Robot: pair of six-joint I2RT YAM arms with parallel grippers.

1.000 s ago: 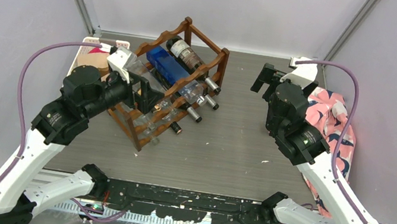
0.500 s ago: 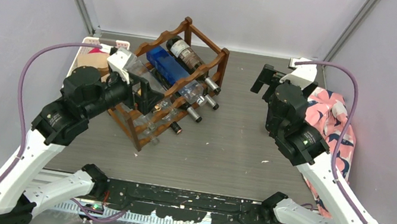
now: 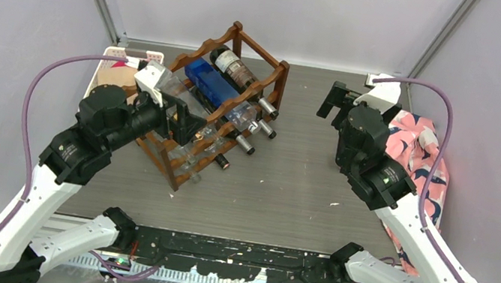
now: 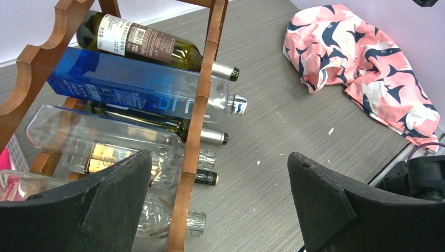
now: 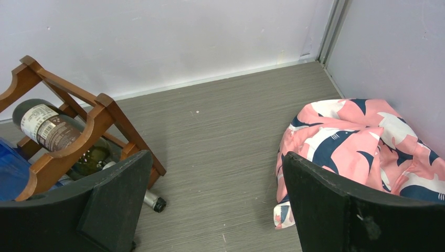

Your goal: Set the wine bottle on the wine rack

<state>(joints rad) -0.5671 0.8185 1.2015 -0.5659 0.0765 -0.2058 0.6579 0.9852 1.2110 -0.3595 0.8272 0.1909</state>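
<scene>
The dark reddish-brown wine rack [image 3: 281, 84] stands at the back left of the table and holds several bottles lying on their sides. A dark green wine bottle [image 3: 234, 69] with a label rests on its top tier, above a blue bottle [image 3: 209, 83] and clear ones. In the left wrist view the wine bottle [image 4: 141, 39] and the blue bottle [image 4: 131, 86] lie behind the rack's front rail [image 4: 197, 121]. My left gripper [image 3: 185, 117] hangs open at the rack's near end, empty [image 4: 219, 157]. My right gripper [image 3: 331, 100] is open and empty, right of the rack [image 5: 216, 156].
A pink cloth with a shark print [image 3: 421, 149] lies crumpled against the right wall, also seen in the wrist views [image 4: 362, 58] [image 5: 362, 136]. A white basket [image 3: 110, 58] sits behind the left arm by the left wall. Enclosure walls close three sides.
</scene>
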